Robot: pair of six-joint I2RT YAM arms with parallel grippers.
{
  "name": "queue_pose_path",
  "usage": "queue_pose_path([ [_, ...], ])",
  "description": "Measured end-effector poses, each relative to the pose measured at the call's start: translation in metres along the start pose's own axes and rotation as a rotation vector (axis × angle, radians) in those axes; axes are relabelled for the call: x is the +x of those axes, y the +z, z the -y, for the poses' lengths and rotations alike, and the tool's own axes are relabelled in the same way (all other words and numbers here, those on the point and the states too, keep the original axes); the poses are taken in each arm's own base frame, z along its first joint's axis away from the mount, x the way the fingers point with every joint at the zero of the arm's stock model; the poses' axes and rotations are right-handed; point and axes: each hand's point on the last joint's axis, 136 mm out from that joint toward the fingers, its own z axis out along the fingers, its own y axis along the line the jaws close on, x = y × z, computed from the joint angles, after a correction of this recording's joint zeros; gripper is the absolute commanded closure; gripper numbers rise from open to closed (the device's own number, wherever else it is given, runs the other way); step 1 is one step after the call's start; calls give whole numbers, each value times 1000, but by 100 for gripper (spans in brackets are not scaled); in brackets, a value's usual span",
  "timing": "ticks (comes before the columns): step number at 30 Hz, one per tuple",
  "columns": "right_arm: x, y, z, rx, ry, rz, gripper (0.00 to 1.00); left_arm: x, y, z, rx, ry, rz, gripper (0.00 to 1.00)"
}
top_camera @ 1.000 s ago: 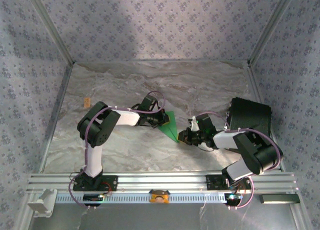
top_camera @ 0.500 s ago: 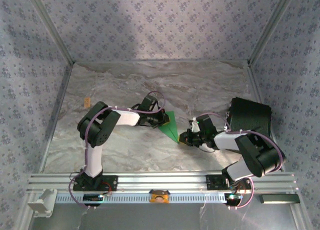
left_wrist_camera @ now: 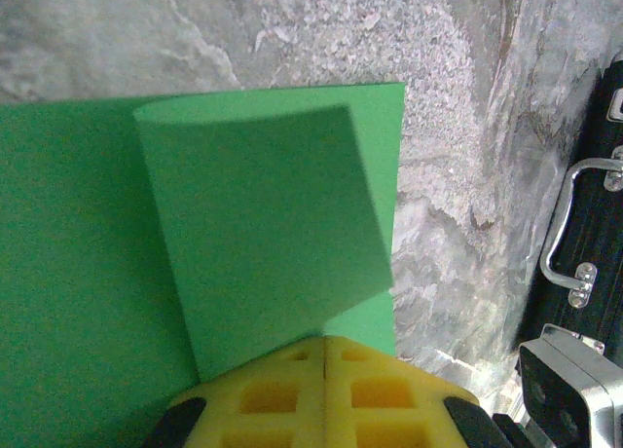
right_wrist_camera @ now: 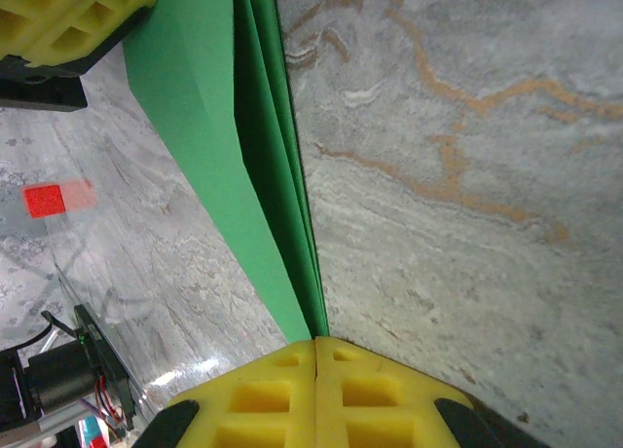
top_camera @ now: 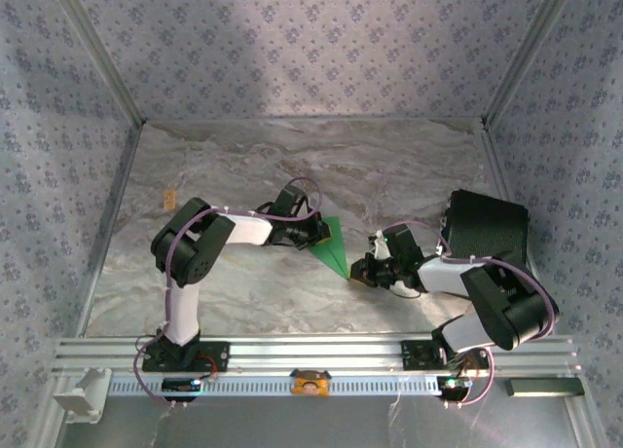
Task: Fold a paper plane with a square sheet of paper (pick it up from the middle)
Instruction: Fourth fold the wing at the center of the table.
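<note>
The slim, pointed bright green paper plane (top_camera: 332,247) sat mid-way across the marbled grey table (top_camera: 243,166). Its long axis ran from the left gripper (top_camera: 320,236), clamped on its broad end, to its near-right tip, which the right gripper (top_camera: 356,270) had pinched.

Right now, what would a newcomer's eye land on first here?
The bright green paper, partly folded to a point, lies in the middle of the marble table, with the left gripper and right gripper shut on its opposite ends. A black case sits at the table's right side, and a small red block lies on the marble.
</note>
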Motion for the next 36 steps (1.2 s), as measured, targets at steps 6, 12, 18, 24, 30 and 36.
queue_pose_path([
  [6, 0, -2, -1, 1, 0, 4, 85, 0, 0, 0, 2, 0, -3, 100],
  [12, -3, -15, -9, 10, -7, 32, 85, 0, 0, 0, 2, 0, -2, 100],
  [18, -28, -18, -43, -39, -72, 56, 96, 0, 0, 0, 3, 0, -3, 100],
  [24, -39, 2, -62, -52, -107, 12, 99, 1, 0, 0, 3, 0, -4, 100],
  [30, -35, 18, -55, -4, -113, -31, 99, 1, 0, 0, 6, 1, -4, 100],
  [36, -33, 27, -36, 47, -98, -48, 99, 1, 0, 1, 10, 3, -3, 100],
])
